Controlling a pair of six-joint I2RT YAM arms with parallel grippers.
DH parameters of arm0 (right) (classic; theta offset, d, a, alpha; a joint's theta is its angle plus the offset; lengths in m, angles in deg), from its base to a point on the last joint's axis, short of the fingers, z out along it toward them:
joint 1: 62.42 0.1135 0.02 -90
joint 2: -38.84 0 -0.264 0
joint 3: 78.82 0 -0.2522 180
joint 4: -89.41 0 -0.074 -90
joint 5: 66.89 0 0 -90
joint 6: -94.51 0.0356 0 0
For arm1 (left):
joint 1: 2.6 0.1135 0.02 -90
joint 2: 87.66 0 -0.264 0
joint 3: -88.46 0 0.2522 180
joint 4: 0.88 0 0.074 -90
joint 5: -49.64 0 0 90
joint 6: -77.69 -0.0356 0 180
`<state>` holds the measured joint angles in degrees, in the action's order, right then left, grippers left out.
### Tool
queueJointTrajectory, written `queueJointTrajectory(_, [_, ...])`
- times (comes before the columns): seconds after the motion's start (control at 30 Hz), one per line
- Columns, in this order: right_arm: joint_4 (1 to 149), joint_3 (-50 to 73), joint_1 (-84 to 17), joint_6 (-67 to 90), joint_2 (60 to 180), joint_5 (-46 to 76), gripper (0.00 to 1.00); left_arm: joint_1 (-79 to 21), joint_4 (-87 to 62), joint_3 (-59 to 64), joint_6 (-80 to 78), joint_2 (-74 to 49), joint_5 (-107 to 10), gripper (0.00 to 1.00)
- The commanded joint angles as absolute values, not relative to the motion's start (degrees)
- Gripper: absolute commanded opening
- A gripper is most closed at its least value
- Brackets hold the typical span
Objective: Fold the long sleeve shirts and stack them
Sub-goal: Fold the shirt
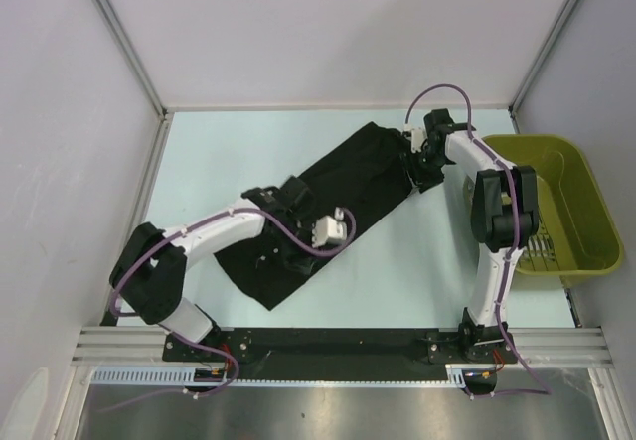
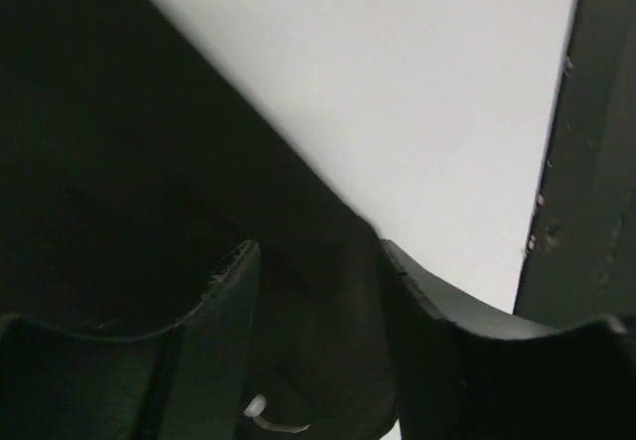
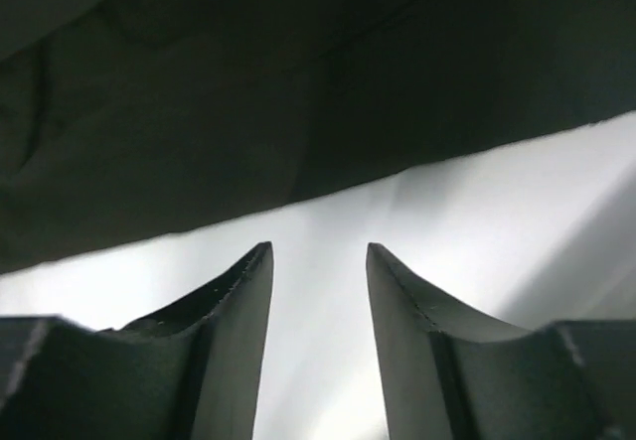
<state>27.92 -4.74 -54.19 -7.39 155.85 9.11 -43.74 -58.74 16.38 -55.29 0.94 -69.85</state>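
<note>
Presently, your left arm: bent low over the long sleeve shirt (image 1: 363, 172), which lies diagonally.
Left gripper (image 2: 318, 251): jaws parted, cloth between.
Right gripper (image 3: 319, 249): at far end, jaws parted, shirt edge just ahead.

The black two-finger left gripper (image 2: 318, 261) has its jaws parted; so has the black right gripper (image 3: 318, 261) (both arms reach forward, elbows bent).
</note>
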Motion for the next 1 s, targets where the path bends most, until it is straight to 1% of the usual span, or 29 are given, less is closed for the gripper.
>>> queueJointTrajectory(0.0, [33.80, -7.94, -54.42, -3.58, 159.59, 10.19, 0.44, -31.80, -58.67, 8.44, -48.70, -0.39, -75.52, 0.57])
queueJointTrajectory(0.1, [34.95, -10.31, -54.07, -2.87, 163.02, 11.24, 0.39, -23.18, -58.24, 4.13, -46.16, 3.03, -73.59, 0.57])
queueJointTrajectory(0.17, [35.39, -11.72, -53.54, -2.87, 165.21, 11.77, 0.38, -17.92, -57.36, 1.67, -45.36, 6.62, -70.61, 0.56])
queueJointTrajectory(0.37, [35.48, -15.76, -51.52, -4.36, 169.53, 13.79, 0.37, -9.12, -55.34, -2.11, -42.11, 14.98, -65.50, 0.56])
queueJointTrajectory(0.5, [35.04, -20.06, -50.38, -5.68, 173.65, 14.58, 0.36, -6.64, -54.46, -3.08, -39.56, 19.38, -66.98, 0.54])
queueJointTrajectory(0.6, [34.08, -25.94, -49.32, -6.64, 176.73, 15.72, 0.36, -6.11, -54.89, -3.34, -38.94, 21.58, -68.74, 0.52])
queueJointTrajectory(0.73, [32.58, -37.09, -47.13, -7.87, 183.22, 18.79, 0.36, -5.59, -56.56, -2.38, -39.11, 22.82, -71.11, 0.50])
queueJointTrajectory(0.77, [32.32, -38.69, -46.86, -8.23, 184.29, 19.32, 0.36, -5.41, -56.74, -2.03, -39.03, 22.90, -71.64, 0.48])
queueJointTrajectory(0.87, [32.58, -43.61, -45.11, -9.90, 187.45, 21.70, 0.36, -4.62, -57.36, -0.54, -38.59, 22.82, -72.35, 0.34])
queueJointTrajectory(0.9, [33.10, -44.41, -44.58, -10.42, 188.07, 22.40, 0.36, -4.44, -57.44, -0.18, -38.59, 22.73, -72.18, 0.20])
queueJointTrajectory(0.97, [34.94, -46.17, -43.44, -12.00, 189.56, 25.02, 0.36, -3.83, -57.71, 0.78, -38.50, 22.64, -71.03, 0.09])
